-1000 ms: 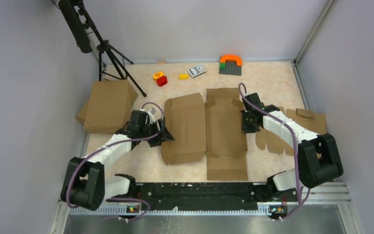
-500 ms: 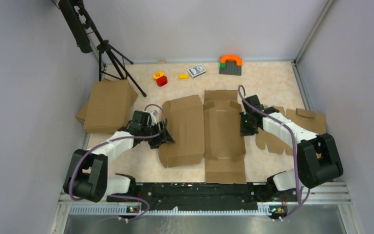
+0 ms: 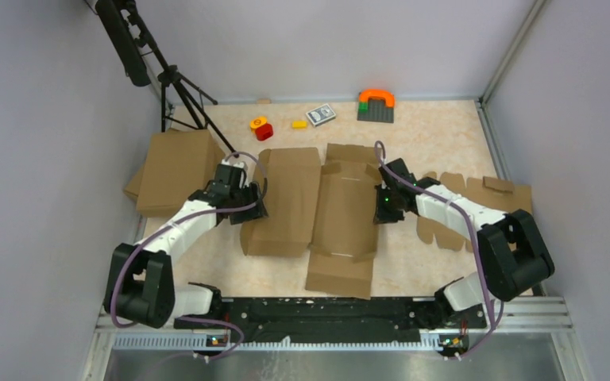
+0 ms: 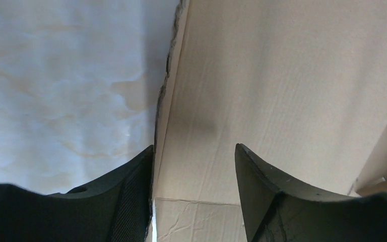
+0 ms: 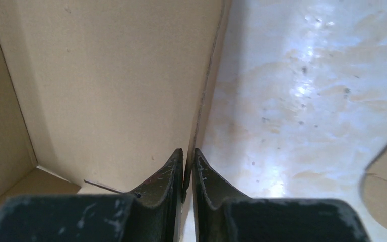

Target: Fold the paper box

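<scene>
Finding: the paper box (image 3: pixel 341 210) is lying on the counter (image 3: pixel 445 135) with its long axis running near to far, extending leftward from the right fingers (image 5: pixel 206 179), which are pinching its right edge, and rightward from the left fingers (image 4: pixel 131 181), which are standing spread astride its left edge.

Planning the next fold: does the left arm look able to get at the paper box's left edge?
Likely yes: the left gripper hangs open right at the paper box's left edge, one finger either side, with nothing between.
</scene>
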`<action>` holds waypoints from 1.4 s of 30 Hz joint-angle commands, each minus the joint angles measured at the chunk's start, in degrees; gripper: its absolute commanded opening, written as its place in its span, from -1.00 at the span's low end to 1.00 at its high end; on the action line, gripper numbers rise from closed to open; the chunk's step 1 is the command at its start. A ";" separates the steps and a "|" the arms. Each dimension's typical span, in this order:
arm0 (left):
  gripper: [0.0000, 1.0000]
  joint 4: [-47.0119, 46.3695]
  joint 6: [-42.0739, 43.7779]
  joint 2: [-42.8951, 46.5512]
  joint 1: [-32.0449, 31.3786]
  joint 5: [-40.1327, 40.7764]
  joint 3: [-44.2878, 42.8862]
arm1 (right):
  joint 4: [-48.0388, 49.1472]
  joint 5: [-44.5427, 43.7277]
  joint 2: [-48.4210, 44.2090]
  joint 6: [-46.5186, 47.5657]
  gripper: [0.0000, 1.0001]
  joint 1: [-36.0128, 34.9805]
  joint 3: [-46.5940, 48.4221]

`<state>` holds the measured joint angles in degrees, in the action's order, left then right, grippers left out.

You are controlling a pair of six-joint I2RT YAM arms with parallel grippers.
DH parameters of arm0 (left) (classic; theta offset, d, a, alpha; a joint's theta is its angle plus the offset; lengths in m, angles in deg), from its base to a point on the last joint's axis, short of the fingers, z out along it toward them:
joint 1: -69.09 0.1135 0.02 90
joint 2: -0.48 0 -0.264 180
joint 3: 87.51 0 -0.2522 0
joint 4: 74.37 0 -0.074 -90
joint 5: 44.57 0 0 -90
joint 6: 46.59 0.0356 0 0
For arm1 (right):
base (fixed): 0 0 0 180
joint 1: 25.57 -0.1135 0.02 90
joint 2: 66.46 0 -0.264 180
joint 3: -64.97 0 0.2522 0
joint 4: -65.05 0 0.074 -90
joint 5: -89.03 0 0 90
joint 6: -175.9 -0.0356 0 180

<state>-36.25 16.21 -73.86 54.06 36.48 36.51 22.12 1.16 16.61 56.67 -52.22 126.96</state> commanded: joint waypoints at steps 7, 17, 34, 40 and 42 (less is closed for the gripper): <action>0.55 1.45 2.42 -2.67 2.26 16.94 -4.67 | 4.72 -0.30 6.76 -5.52 -0.85 -4.94 8.27; 0.79 0.70 3.23 2.89 10.54 17.56 -4.21 | 1.95 -1.96 6.59 -4.09 -0.86 -4.90 9.46; 0.61 -3.55 3.68 1.05 15.56 -3.84 -2.60 | 0.52 -3.94 6.48 -3.13 -0.84 -4.54 9.66; 0.70 -0.16 4.37 6.51 11.23 1.38 1.23 | 0.45 -3.53 4.68 -1.85 -0.83 -2.79 8.03; 0.72 0.90 3.98 7.25 11.12 2.45 1.95 | -0.26 -3.80 3.73 -0.75 -0.82 -1.63 7.38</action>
<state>-36.65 19.62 -70.06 65.04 37.81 36.90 22.51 -1.59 23.28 53.59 -55.65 134.37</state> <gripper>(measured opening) 0.855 0.085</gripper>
